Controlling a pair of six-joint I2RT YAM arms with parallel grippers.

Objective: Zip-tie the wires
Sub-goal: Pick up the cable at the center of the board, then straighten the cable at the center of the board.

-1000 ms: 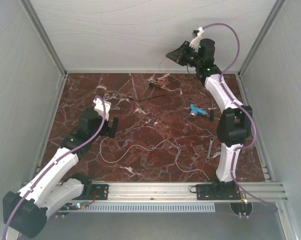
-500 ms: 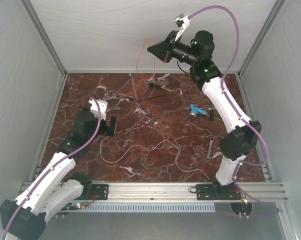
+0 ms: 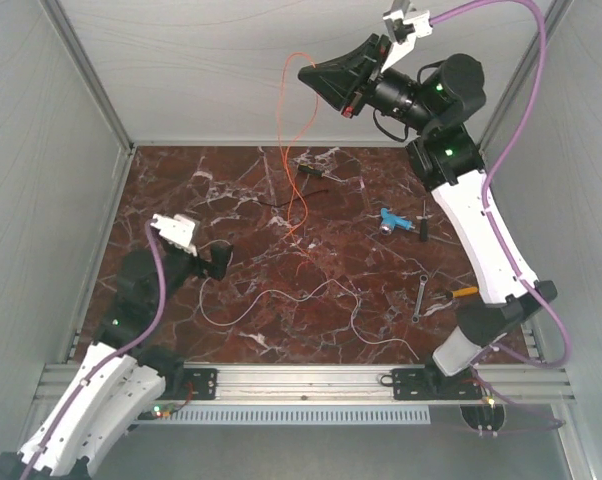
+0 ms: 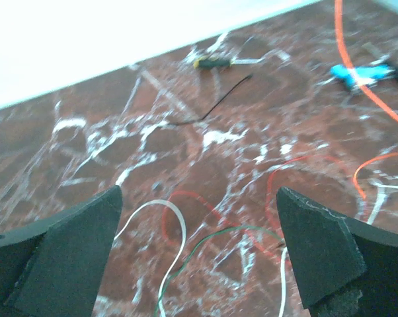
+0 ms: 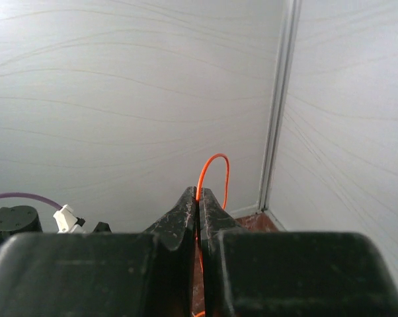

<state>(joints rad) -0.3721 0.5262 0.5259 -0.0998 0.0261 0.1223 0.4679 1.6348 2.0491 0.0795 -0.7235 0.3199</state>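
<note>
My right gripper (image 3: pixel 306 72) is raised high near the back wall, shut on an orange-red wire (image 3: pixel 287 130). The wire hangs from it in a long loop down to the table's middle. In the right wrist view the wire (image 5: pixel 215 162) arcs out from between the closed fingertips (image 5: pixel 198 195). My left gripper (image 3: pixel 221 258) is open and empty, raised over the left part of the table. White (image 4: pixel 176 221), red (image 4: pixel 186 198) and green (image 4: pixel 215 236) wires lie beyond its fingers on the table. A white wire (image 3: pixel 281 292) runs across the table's front.
A thin black strip (image 3: pixel 291 200) lies mid-table, also in the left wrist view (image 4: pixel 219 99). A small screwdriver (image 3: pixel 311 171) lies behind it. A blue tool (image 3: pixel 393 221), a wrench (image 3: pixel 420 295) and an orange-handled tool (image 3: pixel 461 293) lie at the right. Walls enclose three sides.
My right arm has risen and swung up, lifting the orange-red wire off the table into a long hanging loop. My left arm has risen a little.
</note>
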